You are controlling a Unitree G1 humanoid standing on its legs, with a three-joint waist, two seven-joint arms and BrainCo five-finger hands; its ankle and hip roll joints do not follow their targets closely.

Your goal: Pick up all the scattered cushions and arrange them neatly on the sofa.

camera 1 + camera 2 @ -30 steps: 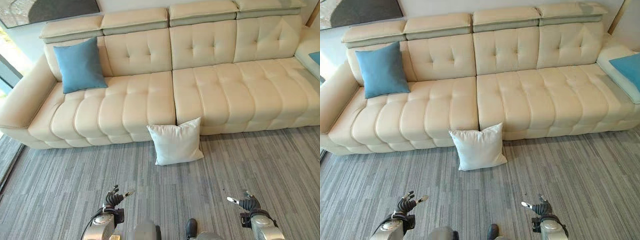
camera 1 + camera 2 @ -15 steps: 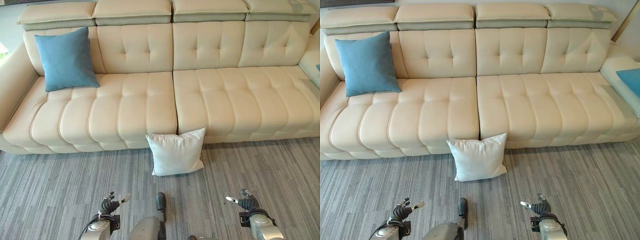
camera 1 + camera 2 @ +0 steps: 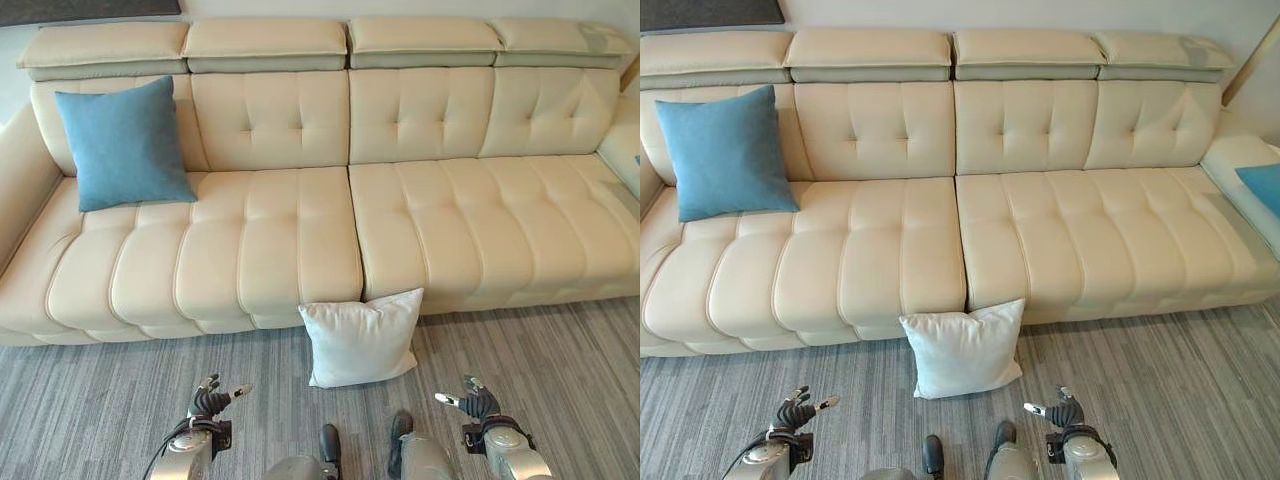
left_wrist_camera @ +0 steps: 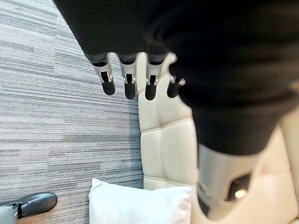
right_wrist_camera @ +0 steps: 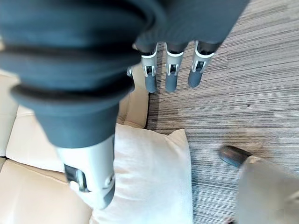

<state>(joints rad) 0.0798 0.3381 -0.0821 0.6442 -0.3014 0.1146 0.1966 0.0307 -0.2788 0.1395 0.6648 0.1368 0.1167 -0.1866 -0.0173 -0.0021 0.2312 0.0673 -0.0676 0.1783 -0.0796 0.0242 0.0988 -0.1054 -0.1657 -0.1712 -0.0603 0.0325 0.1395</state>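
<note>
Long cream tufted leather sofa (image 3: 300, 240) runs across the back, w/ grey striped carpet (image 3: 560, 350) in front. One square white fabric cushion (image 3: 361, 339) sits on the carpet, leaning upright against the sofa's front edge near the middle seam, not on the seat. A square blue fabric cushion (image 3: 122, 144) is up on the seat at the sofa's left end, propped against the backrest. Another blue cushion (image 3: 1260, 187) shows at the far right end, cut off by the view's edge. Left hand (image 3: 212, 399) hangs low above the carpet, fingers straight and relaxed, holding nothing. Right hand (image 3: 468, 402) likewise, fingers extended, empty, just right of the white cushion and apart from it.
</note>
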